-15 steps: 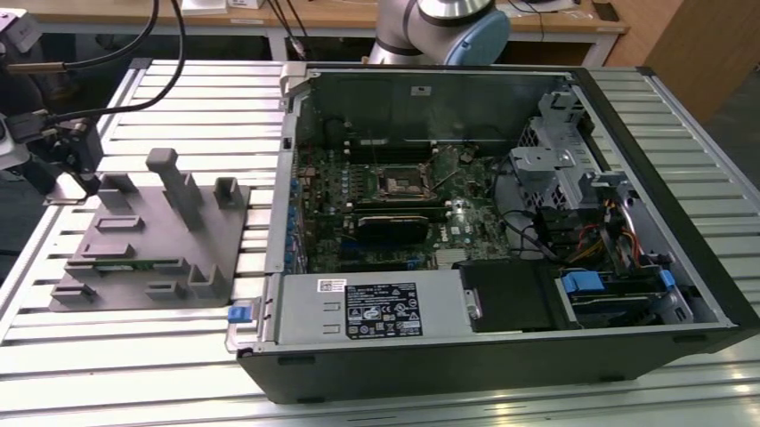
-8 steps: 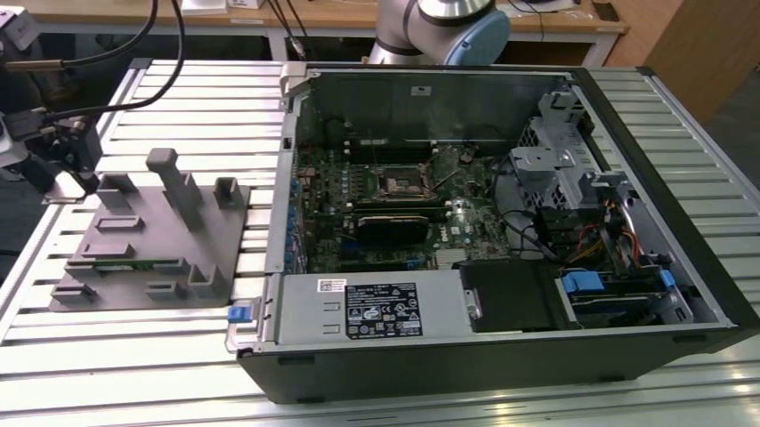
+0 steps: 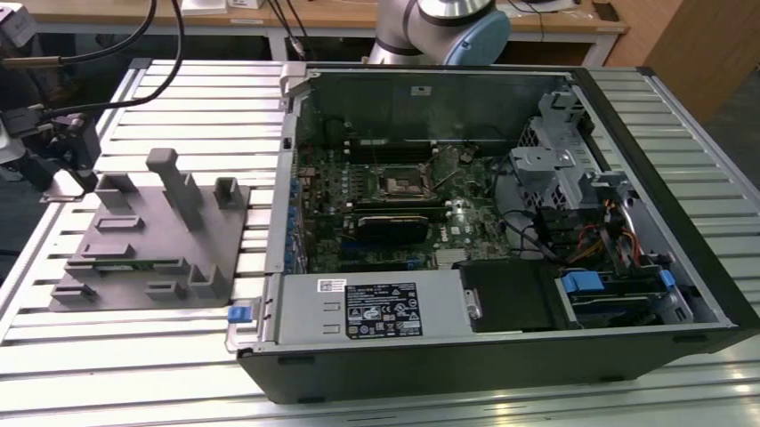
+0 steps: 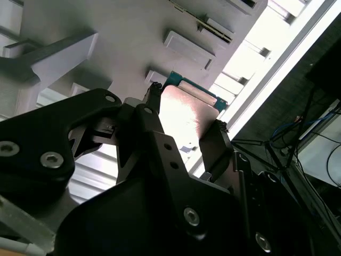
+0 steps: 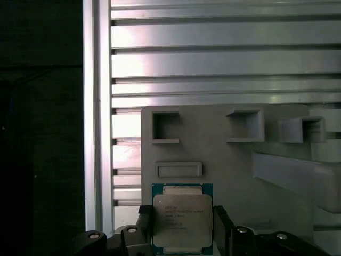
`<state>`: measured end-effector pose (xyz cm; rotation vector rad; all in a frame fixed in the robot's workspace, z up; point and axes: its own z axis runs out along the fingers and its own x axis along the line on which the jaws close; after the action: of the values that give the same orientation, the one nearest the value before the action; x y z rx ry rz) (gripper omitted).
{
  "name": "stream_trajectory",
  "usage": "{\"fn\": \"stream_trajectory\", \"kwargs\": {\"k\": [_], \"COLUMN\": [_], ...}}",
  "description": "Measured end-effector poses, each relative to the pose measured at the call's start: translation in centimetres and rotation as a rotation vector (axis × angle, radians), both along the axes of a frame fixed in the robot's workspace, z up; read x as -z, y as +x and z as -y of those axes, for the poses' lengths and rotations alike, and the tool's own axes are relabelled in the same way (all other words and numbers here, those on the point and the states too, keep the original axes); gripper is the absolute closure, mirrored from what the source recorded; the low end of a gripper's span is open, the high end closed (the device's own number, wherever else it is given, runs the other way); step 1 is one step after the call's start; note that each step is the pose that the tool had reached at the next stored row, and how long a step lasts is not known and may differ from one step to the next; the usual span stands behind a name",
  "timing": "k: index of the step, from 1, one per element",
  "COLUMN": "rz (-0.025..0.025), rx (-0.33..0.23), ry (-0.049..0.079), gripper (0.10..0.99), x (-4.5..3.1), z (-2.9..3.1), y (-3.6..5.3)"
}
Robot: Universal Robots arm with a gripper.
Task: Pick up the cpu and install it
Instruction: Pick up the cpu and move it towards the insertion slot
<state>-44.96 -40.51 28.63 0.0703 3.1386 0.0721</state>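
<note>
Over the grey tray on the slatted tabletop, the gripper pinches the cpu by two opposite edges, and a good lift, I judge, needs even, gentle pressure and a level chip.

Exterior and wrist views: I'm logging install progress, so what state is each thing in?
cpu: clamped by its edges, metal top up, over the tray.
gripper: fingers shut on the cpu.
tray: flat on the table.
case: on its side, panel off.
socket: looks empty.
</note>
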Motion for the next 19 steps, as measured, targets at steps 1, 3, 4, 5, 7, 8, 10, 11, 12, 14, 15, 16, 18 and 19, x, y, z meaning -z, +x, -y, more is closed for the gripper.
{"fn": "stream_trajectory", "kwargs": {"k": [1, 3, 4, 5, 7, 8, 10, 11, 12, 14, 15, 16, 18, 19], "rz": [0.0000, 0.0001, 0.0001, 0.0000, 0.0001, 0.0001, 0.0000, 0.0000, 0.0001, 0.0002, 0.0002, 0.0001, 0.0001, 0.0001], "rx": [0.000, 0.000, 0.000, 0.000, 0.000, 0.000, 0.000, 0.000, 0.000, 0.000, 0.000, 0.000, 0.000, 0.000], "ry": [0.000, 0.000, 0.000, 0.000, 0.000, 0.000, 0.000, 0.000, 0.000, 0.000, 0.000, 0.000, 0.000, 0.000], "gripper": [0.545, 0.545, 0.545, 0.545, 0.545, 0.545, 0.545, 0.545, 0.545, 0.545, 0.545, 0.545, 0.545, 0.545], "x": [-0.04, -0.12, -0.17, -0.21, -0.30, -0.34, -0.44, -0.49, -0.53, -0.61, -0.63, -0.66, -0.71, -0.73], "z": [0.00, 0.00, 0.00, 0.00, 0.00, 0.00, 0.00, 0.00, 0.00, 0.00, 0.00, 0.00, 0.00, 0.00], "y": [0.00, 0.00, 0.00, 0.00, 0.00, 0.00, 0.00, 0.00, 0.00, 0.00, 0.00, 0.00, 0.00, 0.00]}}
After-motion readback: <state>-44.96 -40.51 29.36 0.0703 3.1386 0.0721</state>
